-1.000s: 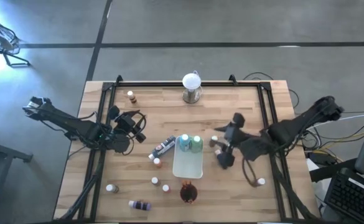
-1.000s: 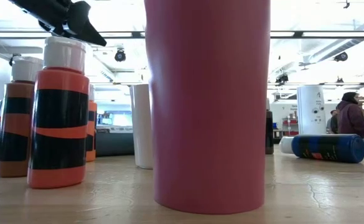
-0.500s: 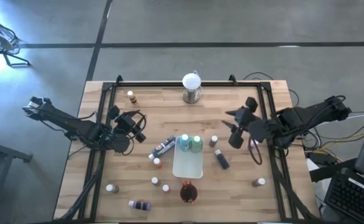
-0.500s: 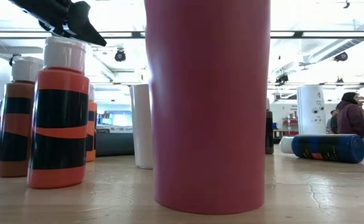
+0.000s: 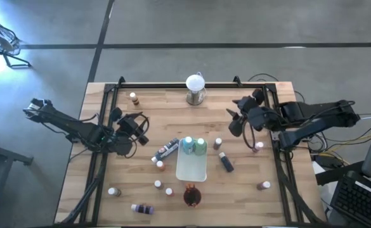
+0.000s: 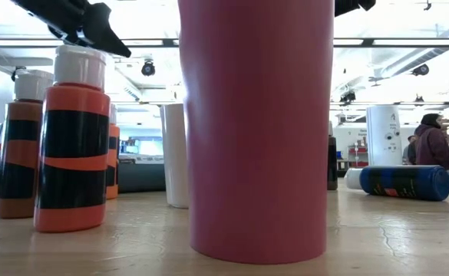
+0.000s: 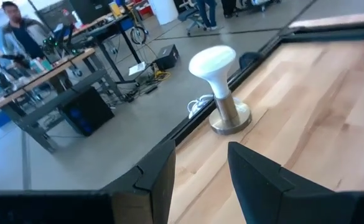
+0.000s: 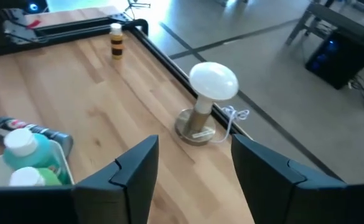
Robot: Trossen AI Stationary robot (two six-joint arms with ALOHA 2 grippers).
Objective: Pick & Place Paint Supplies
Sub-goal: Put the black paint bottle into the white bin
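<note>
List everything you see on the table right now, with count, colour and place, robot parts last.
Tray: one, white, table centre.
Bottles in tray: two, teal and green, at its far end.
Loose paint bottles: about eleven, white-capped, mixed colours, scattered around the tray; one dark bottle lying left of it, one alone at far left.
Cup: one, dark red, near edge below the tray.
Globe on metal base: one, white, far edge centre.
Left gripper: fingers apart, empty, left side.
Right gripper: fingers apart, empty, right of globe.
</note>
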